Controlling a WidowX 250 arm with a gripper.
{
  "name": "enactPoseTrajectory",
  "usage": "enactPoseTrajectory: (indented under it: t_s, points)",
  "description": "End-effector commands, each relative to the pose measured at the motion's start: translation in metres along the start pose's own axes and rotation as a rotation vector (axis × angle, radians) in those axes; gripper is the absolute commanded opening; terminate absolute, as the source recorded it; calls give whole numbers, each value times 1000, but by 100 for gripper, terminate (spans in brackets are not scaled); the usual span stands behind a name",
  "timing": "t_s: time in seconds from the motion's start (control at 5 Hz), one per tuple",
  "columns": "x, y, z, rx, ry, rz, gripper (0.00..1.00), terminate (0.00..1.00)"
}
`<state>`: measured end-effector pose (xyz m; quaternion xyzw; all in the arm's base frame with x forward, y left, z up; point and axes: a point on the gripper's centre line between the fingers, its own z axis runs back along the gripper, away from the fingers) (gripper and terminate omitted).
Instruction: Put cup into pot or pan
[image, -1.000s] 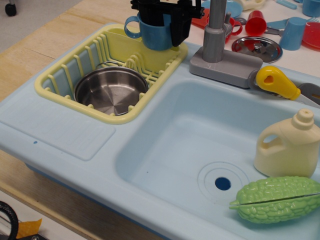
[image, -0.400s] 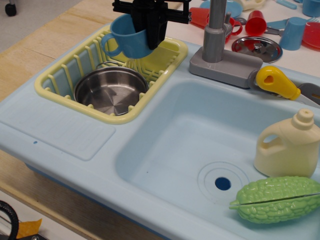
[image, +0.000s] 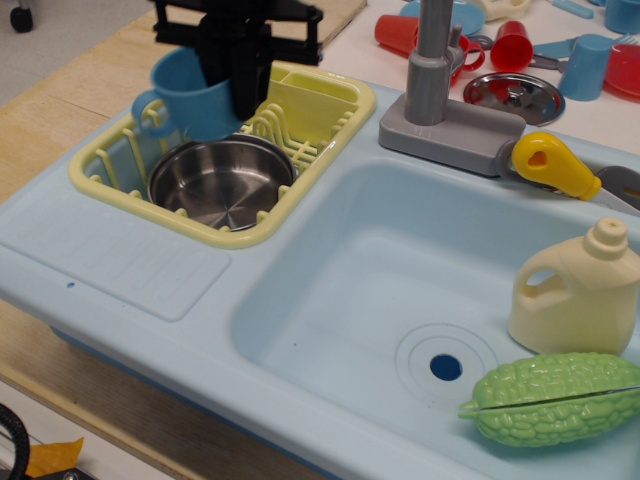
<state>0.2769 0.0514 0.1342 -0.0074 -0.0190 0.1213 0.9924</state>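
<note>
The medium-blue cup (image: 188, 95) with a loop handle on its left hangs in my black gripper (image: 232, 72), which is shut on the cup's right rim. The cup is held upright in the air above the far left part of the yellow dish rack (image: 330, 100). The shiny steel pot (image: 222, 182) sits in the rack, just below and to the right of the cup, and holds nothing.
The grey faucet (image: 437, 90) stands to the right of the rack. A cream jug (image: 578, 290) and a green bitter gourd (image: 556, 398) lie in the sink basin (image: 380, 270). A yellow utensil (image: 553, 165), a steel lid (image: 514, 92), red cups (image: 510, 42) and a lighter blue cup (image: 587, 66) are behind.
My gripper has carried the cup leftward, from beside the faucet at the rack's back right to above the rack's far left, over the pot's edge.
</note>
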Motion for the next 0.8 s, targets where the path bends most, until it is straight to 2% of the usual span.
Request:
enactPoseTrajectory:
  t_s: [0.0,0.4,0.6]
  points:
    - [-7,5,-1,-32,-1,38,100,0]
    - [-3,2,-3,-52,3,6,100,0]
    - [-3,2,-3,-52,3,6,100,100]
